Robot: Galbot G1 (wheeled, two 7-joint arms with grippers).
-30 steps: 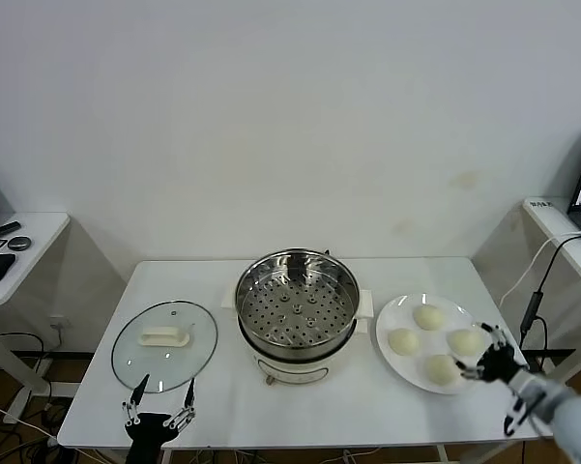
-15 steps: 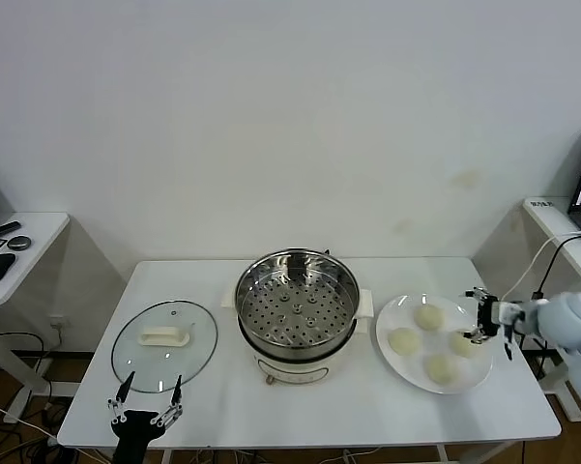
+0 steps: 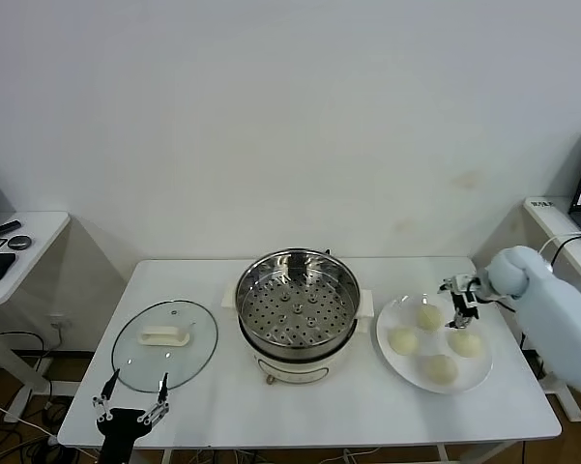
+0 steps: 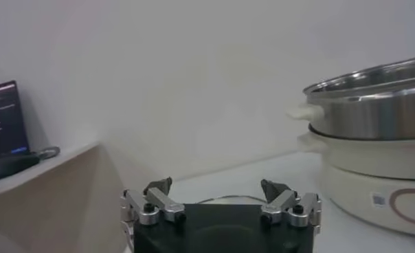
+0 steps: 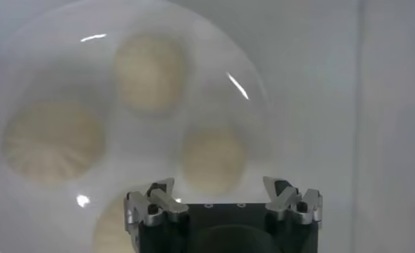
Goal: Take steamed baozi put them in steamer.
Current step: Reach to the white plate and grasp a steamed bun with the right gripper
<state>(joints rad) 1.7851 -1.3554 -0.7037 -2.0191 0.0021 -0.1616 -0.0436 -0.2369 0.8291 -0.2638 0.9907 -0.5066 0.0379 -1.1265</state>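
Head view: 4 steamed baozi are seen lying on a white plate at the right end of the white table, just beside the steamer, whose perforated tray holds nothing. The right gripper is positioned above the plate's far side, jaws spread wide and holding nothing, over the buns. The left gripper is parked at the table's near edge beside the glass lid, jaws likewise wide and empty.
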